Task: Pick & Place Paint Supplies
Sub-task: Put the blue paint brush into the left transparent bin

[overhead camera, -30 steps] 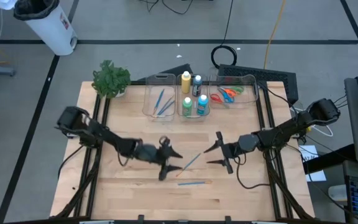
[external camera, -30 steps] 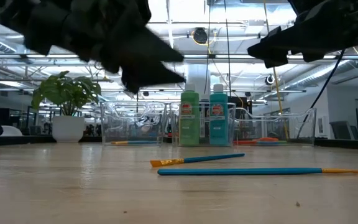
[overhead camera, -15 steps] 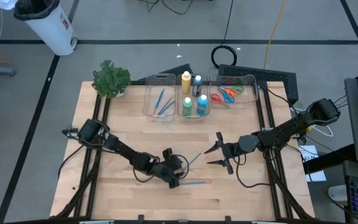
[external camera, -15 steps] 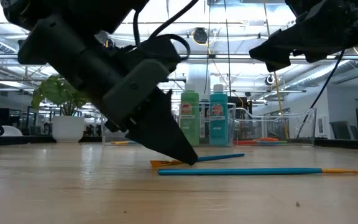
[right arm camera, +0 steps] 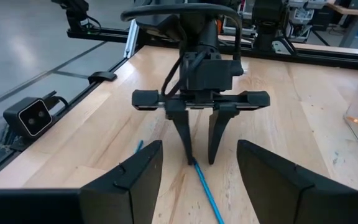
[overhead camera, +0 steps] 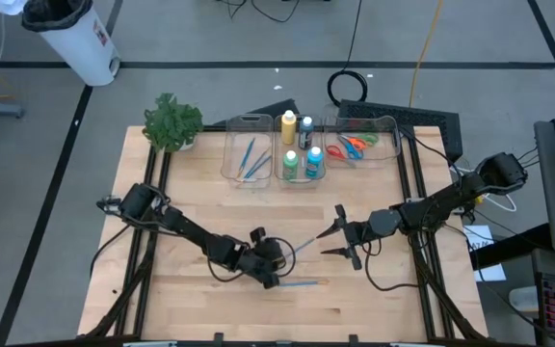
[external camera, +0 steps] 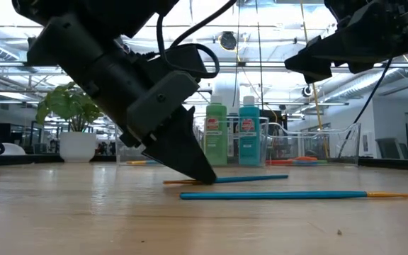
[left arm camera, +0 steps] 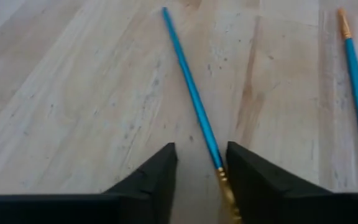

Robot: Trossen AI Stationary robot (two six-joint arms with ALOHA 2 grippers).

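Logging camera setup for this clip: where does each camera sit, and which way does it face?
High view: overhead, straight down on the wooden table; both arms show, left gripper over a blue paintbrush.
Low view: table height, looking level toward the paint bottles; left gripper touches down.
Left wrist view: looks past its own fingers at the paintbrush between them.
Right wrist view: faces the left gripper past its own open right gripper.
Shared: all four show that paintbrush.

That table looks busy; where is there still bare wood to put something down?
Bare wood: the strip between the bins and the grippers, and the front right corner. Crowded: mid-table, where the left gripper, right gripper and two paintbrushes meet.
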